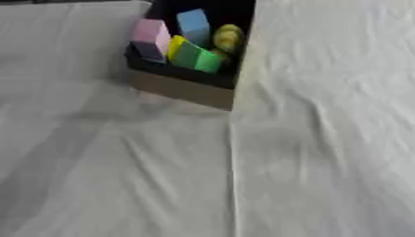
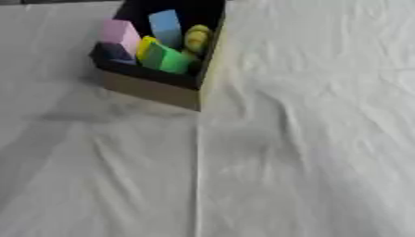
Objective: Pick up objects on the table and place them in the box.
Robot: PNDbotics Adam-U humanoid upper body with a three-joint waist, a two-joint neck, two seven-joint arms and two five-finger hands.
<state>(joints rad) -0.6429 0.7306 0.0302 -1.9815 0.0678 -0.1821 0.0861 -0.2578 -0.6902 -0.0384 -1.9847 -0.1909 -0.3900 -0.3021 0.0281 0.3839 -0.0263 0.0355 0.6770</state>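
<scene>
Desk (image 1: 324, 139) fills both views, covered by a wrinkled white cloth with a long crease running from the box's near corner toward the viewer. Box (image 1: 182, 90) sits at the far centre-left, dark inside with a tan outer wall facing the camera. Inside it, packed close together: a pink block (image 1: 150, 34) at left, a blue block (image 1: 193, 24) behind centre, a green block (image 1: 194, 56) in front, a yellow piece (image 1: 175, 45) showing just between pink and green, and a rounded yellow-green object (image 1: 229, 38) at right against the inner wall. I cannot tell exactly which pieces touch. No loose object shows on the cloth in either view. Neither hand is in view, so the state of the fingers cannot be told. Judgement: all visible task objects are already in the box; the step in hand looks like the end of a placing cycle or the close of the task. Next move, if any item remains outside the views, calls for locating it first, then bringing a hand in with fingers spread above it before closing.
</scene>
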